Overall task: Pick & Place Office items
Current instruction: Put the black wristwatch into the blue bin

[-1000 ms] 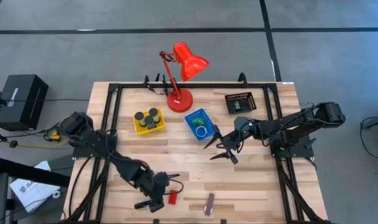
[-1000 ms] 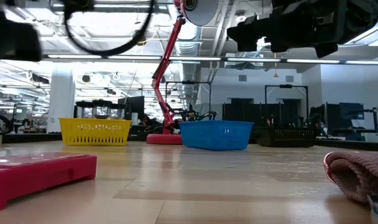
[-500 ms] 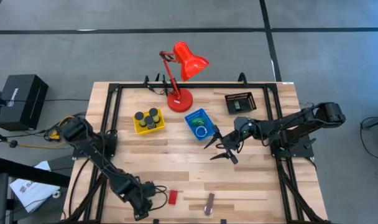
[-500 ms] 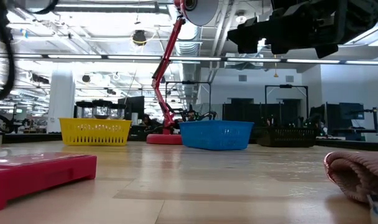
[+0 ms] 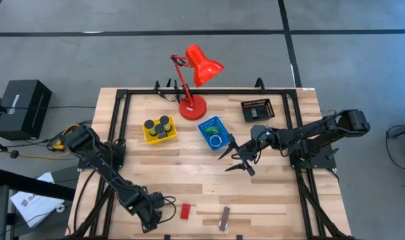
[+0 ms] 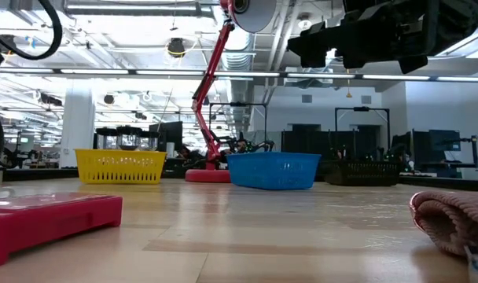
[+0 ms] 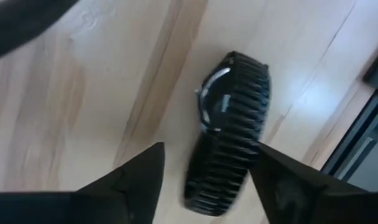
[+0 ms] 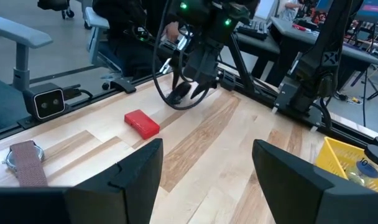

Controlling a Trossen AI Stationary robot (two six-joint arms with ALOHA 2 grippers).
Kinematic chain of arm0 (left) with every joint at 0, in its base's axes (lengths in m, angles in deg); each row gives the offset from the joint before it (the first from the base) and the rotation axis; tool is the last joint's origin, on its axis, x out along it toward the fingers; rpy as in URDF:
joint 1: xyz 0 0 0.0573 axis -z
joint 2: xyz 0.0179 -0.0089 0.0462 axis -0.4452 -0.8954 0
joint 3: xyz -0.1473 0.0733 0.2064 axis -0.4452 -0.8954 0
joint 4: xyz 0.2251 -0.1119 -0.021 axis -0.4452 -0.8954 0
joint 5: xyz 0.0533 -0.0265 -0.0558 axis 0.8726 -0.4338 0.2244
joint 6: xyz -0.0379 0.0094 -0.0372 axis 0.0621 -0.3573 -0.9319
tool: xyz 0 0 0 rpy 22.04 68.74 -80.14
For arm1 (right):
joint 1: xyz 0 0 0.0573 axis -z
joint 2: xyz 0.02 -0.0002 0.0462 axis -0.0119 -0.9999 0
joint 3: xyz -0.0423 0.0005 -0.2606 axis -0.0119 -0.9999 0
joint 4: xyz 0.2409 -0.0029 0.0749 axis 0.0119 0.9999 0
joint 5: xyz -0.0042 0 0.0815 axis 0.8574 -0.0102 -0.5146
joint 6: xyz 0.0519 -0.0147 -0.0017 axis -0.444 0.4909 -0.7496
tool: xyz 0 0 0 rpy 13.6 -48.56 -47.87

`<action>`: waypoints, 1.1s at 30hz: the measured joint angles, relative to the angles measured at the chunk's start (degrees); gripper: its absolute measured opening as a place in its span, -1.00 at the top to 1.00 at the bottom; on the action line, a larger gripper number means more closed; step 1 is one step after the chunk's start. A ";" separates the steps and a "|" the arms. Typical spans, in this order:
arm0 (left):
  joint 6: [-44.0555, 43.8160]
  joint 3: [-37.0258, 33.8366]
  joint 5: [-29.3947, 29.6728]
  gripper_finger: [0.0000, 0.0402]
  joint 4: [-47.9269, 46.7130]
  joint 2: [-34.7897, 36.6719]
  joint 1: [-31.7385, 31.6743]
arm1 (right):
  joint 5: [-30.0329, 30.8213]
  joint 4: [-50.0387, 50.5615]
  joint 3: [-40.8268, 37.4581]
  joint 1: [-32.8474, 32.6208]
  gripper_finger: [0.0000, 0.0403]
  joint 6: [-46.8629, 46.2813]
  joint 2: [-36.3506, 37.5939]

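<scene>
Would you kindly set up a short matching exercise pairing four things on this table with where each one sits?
Things:
1. black discs
2. silvery ring
3. red block
4. black watch

Places:
A. bare wood, beside the brown-silver bar
B. in the blue tray
C. between the open fingers of the left gripper
D. in the yellow tray

Pairs: 1-D, 2-B, 3-A, 4-C
</scene>
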 joint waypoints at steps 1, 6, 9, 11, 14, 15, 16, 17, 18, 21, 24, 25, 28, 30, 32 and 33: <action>0.00 0.00 0.00 -0.06 0.19 0.00 -0.23 | 0.00 0.00 0.00 0.00 -0.19 0.00 0.00; 0.01 0.00 -0.01 0.25 1.22 0.02 -1.95 | 0.00 0.00 0.00 0.00 -0.19 0.00 0.00; 0.07 0.00 0.02 0.46 1.15 0.04 -3.74 | 0.00 0.02 0.00 0.00 -0.19 0.00 0.00; 0.09 0.00 0.02 0.60 1.17 0.04 -5.00 | 0.00 0.02 0.00 0.00 -0.19 0.00 0.00; 0.19 0.05 -0.02 0.69 1.17 0.13 -7.43 | 0.00 0.02 0.00 0.00 -0.19 0.00 0.00; 1.06 0.14 0.05 0.69 1.14 0.28 -8.37 | 0.00 0.02 0.00 0.00 -0.19 -0.11 0.00; 2.62 0.43 0.52 0.69 1.08 0.51 -9.42 | -0.01 0.04 0.00 0.00 -0.19 -0.46 0.00; 4.80 0.84 1.48 0.69 1.15 0.93 -10.51 | -0.01 0.04 0.00 0.00 -0.19 -0.93 0.00; 7.16 1.26 2.86 0.69 1.22 1.63 -11.59 | 0.00 0.04 0.00 0.00 -0.19 -1.51 0.00; 15.95 2.57 8.89 0.66 1.30 4.61 -15.46 | -0.02 0.07 0.00 0.00 -0.19 -2.77 0.00; 25.08 3.27 16.80 0.63 1.55 8.83 -20.27 | -0.03 0.16 0.00 0.00 -0.19 -3.04 0.00; 28.21 3.34 19.27 0.64 2.23 10.17 -22.10 | -0.02 0.17 0.00 0.00 -0.19 -3.39 0.00; 37.54 3.34 26.54 0.67 4.03 13.68 -27.67 | -0.02 0.29 0.00 0.00 -0.19 -5.45 0.00; 44.73 3.34 29.85 0.67 7.54 15.49 -31.46 | -0.03 0.58 0.00 0.00 -0.19 -6.87 0.00; 52.85 3.34 30.38 0.65 13.23 16.27 -35.31 | -0.02 0.80 0.00 0.00 -0.19 -7.85 0.00; 56.64 3.34 30.41 0.64 16.28 16.28 -37.12 | -0.02 1.03 0.00 0.00 -0.19 -8.26 0.00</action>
